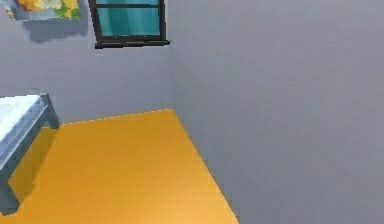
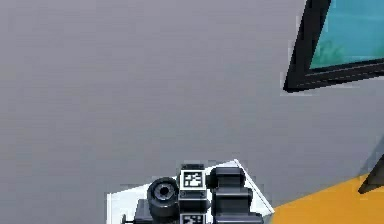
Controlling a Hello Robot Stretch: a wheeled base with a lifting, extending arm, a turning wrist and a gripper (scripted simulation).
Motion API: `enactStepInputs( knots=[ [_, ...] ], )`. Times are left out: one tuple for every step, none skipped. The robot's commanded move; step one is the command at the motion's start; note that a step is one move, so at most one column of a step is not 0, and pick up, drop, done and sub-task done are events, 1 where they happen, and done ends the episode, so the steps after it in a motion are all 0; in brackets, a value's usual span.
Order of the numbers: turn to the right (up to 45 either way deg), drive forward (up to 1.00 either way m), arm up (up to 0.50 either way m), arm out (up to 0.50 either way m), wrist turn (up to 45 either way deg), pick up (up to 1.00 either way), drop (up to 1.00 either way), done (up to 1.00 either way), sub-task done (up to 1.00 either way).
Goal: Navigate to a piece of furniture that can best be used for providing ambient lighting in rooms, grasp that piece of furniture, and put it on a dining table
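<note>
With the grey wall [image 1: 290,100] close at frame right, a turn might scrape the low-centre gripper [image 2: 160,197], jaw state untellable; where the lamp stands cannot be told

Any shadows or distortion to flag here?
Forward view: a soft shadow falls below the wall picture, and a darker patch lies on the floor under the low furniture. Arm side view: the window leans, only an effect of the picture; the wall is evenly lit.
</note>
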Motion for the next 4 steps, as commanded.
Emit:
enactStepInputs(
  knots=[
    [0.0,0.00,0.00,0.00,45.0,0.00,0.00,0.00,0.00],
    [0.0,0.00,0.00,0.00,45.0,0.00,0.00,0.00,0.00],
    [0.0,0.00,0.00,0.00,33.0,0.00,0.00,0.00,0.00],
    [0.0,0.00,-0.30,0.00,0.0,0.00,0.00,0.00,0.00]
  ],
)
